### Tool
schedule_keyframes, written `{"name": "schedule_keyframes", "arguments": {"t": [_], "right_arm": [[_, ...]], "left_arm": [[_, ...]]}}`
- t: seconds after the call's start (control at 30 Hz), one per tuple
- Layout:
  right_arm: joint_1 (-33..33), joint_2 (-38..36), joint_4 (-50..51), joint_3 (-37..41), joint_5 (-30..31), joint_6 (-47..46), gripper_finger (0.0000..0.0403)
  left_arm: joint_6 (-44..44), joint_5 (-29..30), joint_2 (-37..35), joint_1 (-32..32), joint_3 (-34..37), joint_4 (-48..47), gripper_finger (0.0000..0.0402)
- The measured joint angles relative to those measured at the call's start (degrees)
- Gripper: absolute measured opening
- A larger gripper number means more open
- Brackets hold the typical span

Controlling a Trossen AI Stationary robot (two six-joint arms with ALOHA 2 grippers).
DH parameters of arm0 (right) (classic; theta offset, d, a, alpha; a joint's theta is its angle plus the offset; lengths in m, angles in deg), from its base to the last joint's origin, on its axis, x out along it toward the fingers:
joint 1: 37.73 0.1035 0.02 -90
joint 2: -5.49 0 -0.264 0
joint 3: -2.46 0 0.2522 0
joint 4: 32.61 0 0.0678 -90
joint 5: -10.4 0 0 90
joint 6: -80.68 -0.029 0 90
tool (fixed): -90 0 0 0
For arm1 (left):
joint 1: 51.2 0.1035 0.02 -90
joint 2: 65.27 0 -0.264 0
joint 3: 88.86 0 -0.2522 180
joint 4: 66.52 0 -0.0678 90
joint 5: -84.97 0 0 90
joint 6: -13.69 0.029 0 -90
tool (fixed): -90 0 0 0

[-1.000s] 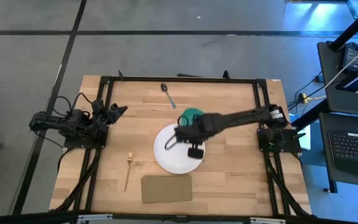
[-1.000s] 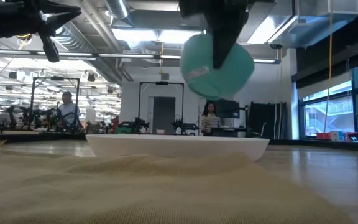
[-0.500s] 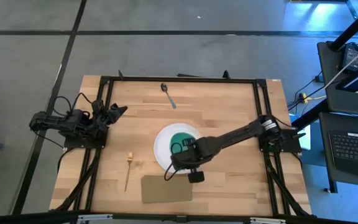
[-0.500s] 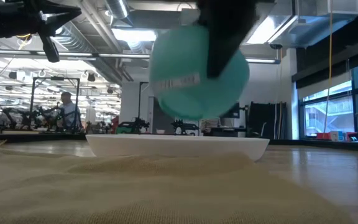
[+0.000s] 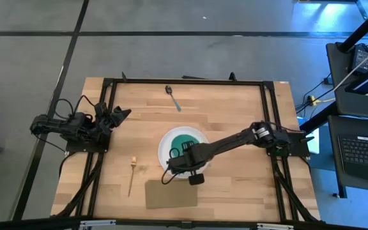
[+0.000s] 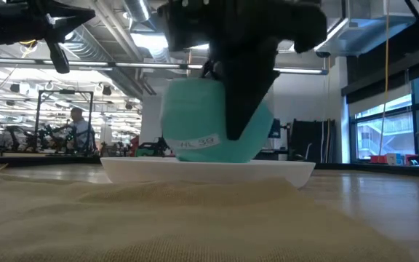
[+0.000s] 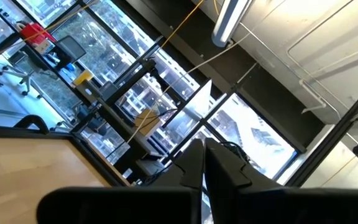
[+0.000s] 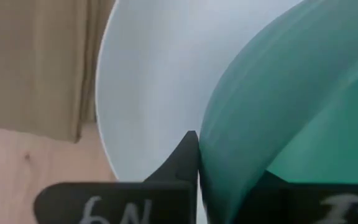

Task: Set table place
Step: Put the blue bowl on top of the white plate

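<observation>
Nearest the front edge lies the tan mat (image 5: 171, 193), flat on the tabletop (image 5: 235, 185), with bare wood open to either side of it. Just left of the mat the pale fork (image 5: 131, 176) lies pointing roughly near-to-far, well apart from the arms and with free room around it.

Just beyond the mat sits the white plate (image 5: 165, 148), about the middle of the tabletop, its near rim close to the mat's far edge. The teal bowl (image 5: 185, 142) is over the plate, inside its rim; from table height the bowl (image 6: 195, 138) looks down at the plate (image 6: 282, 169), though I cannot tell whether it touches. The right gripper (image 5: 183, 153) reaches in from the right side with its arm stretched across the wood, and its jaws are clamped on the bowl's near rim, one finger (image 8: 182, 158) on the outside wall. The right wrist view shows the bowl (image 8: 272, 124) tight against that finger with plate (image 8: 148, 93) and mat (image 8: 36, 62) beyond. The gripper's body hides part of the bowl and the plate's near edge.

Far off, near the back edge, the dark spoon (image 5: 172, 97) lies alone with open tabletop all round.

The left gripper (image 5: 121, 114) waits at the left edge, folded back near its base; its jaws look closed together, with the fingers (image 7: 194, 165) meeting.
</observation>
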Motion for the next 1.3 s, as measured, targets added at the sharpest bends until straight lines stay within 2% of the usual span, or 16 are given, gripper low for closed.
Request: {"name": "schedule_keyframes", "arguments": {"t": [0.27, 0.43, 0.53, 0.7, 0.9, 1.2, 1.3], "right_arm": [[-0.48, 2.59, 0.91, -0.14, 4.77, 0.00, 0.0020], [-0.54, 2.59, 0.06, -0.12, 4.51, -1.59, 0.0024], [-0.56, 2.72, -0.56, 0.00, 3.49, -1.59, 0.0039], [-0.54, 2.85, -2.78, 0.08, -2.07, -3.05, 0.0080], [-0.64, 2.87, -3.80, 0.10, -2.31, -4.36, 0.0116], [-0.91, 2.85, -1.46, 0.10, -2.24, -8.67, 0.0124], [-0.91, 2.82, -0.86, 0.10, -4.69, -9.25, 0.0122]], "left_arm": [[-0.04, -0.46, -0.02, -0.02, 0.00, -0.16, 0.0020], [-0.02, -0.48, -0.02, -0.02, 0.00, -0.18, 0.0016], [-0.02, -0.48, -0.02, -0.02, 0.00, -0.59, 0.0009], [-0.02, -0.50, 0.00, -0.02, 0.00, -2.13, 0.0001], [-0.02, -0.50, -0.01, -0.01, 0.01, -2.80, 0.0013], [-0.02, -0.50, 0.00, 0.00, 0.02, -2.80, 0.0025], [-0.02, -0.50, 0.00, -0.02, 0.02, -2.80, 0.0024]]}}
